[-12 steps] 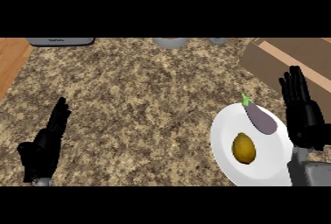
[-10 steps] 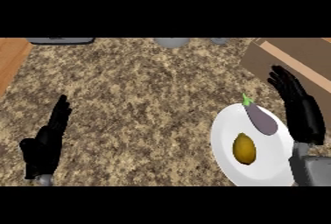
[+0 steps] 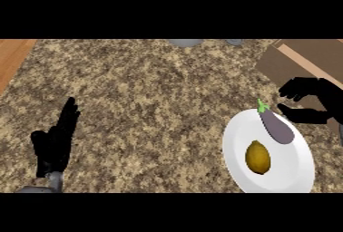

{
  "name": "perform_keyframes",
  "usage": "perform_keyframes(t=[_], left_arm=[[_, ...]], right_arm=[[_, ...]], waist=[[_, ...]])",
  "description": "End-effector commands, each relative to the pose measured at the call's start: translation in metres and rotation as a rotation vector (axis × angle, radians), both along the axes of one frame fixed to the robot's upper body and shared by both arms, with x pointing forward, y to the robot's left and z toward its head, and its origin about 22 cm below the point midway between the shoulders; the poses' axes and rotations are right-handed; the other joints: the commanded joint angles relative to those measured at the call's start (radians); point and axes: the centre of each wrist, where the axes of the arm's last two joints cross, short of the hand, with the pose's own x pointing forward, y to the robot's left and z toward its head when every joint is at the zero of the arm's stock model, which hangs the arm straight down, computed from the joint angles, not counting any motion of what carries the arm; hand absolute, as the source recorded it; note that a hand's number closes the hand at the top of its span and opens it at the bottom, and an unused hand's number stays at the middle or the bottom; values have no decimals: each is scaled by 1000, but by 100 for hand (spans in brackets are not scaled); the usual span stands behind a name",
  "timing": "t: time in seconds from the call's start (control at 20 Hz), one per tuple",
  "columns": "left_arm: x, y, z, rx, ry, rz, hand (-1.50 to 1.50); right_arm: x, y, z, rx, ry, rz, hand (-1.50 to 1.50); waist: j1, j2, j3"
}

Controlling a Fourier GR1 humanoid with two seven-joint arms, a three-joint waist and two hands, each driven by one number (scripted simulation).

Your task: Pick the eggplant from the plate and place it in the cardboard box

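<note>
Right hand [image 3: 315, 102] is at the right edge of the view, just right of the eggplant's stem end, over the counter [image 3: 154, 99] beside the plate's upper rim. Its fingers [image 3: 295, 86] are bent, with the thumb below them and a clear gap between; nothing is in the hand. It is not touching the eggplant.

The eggplant [image 3: 276, 127] lies on the upper part of the white plate [image 3: 295, 165], tilted, green stem toward the upper left and purple body toward the lower right. 1 yellow fruit [image 3: 258, 157] sits on the same plate, just below the eggplant and apart from it.

The cardboard box [image 3: 305, 56] is in the upper right corner, above the right hand, well apart from the plate.

Left hand [image 3: 55, 142] rests at lower left, fingers straight and up, holding nothing.
</note>
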Motion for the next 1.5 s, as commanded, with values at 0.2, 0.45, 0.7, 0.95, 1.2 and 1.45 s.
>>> perform_keyframes(t=[0.2, 0.45, 0.7, 0.95, 1.2, 1.45], left_arm=[[9, -3, -28, -26, 20, 9, 0], [15, 4, -28, -37, 20, 18, 0], [30, 5, -14, -33, 25, 21, 0], [30, 22, -22, -39, 35, 25, 0], [24, 7, -24, -30, 14, 22, 0], [32, 4, -23, -32, 31, 47, 0]], right_arm=[[37, -12, 80, -353, 133, 129, -150], [68, 19, 126, -471, 287, 127, -150], [98, 67, 109, -516, 461, 171, -150], [114, 94, 85, -542, 571, 196, -150], [121, 143, 74, -651, 671, 223, -150], [118, 136, 38, -744, 798, 199, -150]], waist=[[-18, -12, 6], [-12, -13, 5], [-13, -13, 7], [-20, -12, 7], [-24, -16, 7], [-33, -17, 7]])
